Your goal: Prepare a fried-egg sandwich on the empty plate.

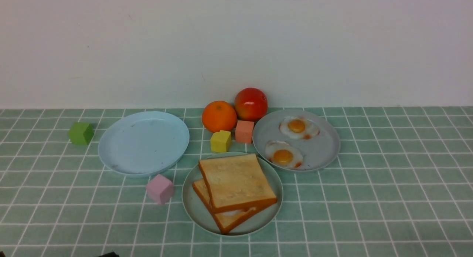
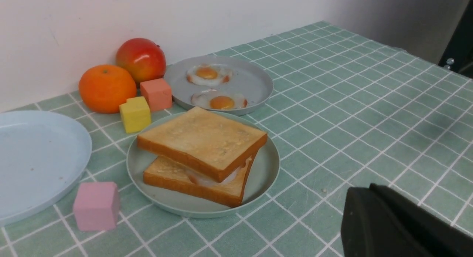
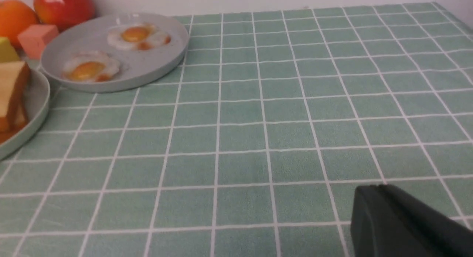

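The fried-egg sandwich (image 1: 236, 188) lies on the mint-green plate (image 1: 192, 205) near the table's front centre: two toasted bread slices stacked askew, white egg peeking out between them (image 2: 214, 179). The same plate (image 2: 266, 168) and sandwich (image 2: 201, 142) show in the left wrist view. The plate's rim (image 3: 37, 112) and a bread edge (image 3: 13, 87) sit at the edge of the right wrist view. My left gripper (image 2: 364, 192) is shut and empty, pulled back from the plate. My right gripper (image 3: 369, 192) is shut and empty over bare cloth. Neither gripper shows in the front view.
A grey plate (image 1: 321, 149) with two loose fried eggs (image 1: 283, 155) (image 1: 298, 127) stands behind right of the sandwich. An empty pale blue plate (image 1: 144, 142) is at the left. Orange (image 1: 218, 116), red fruit (image 1: 251, 103), yellow (image 1: 221, 141), salmon (image 1: 244, 131), pink (image 1: 159, 189) and green (image 1: 81, 133) cubes lie around.
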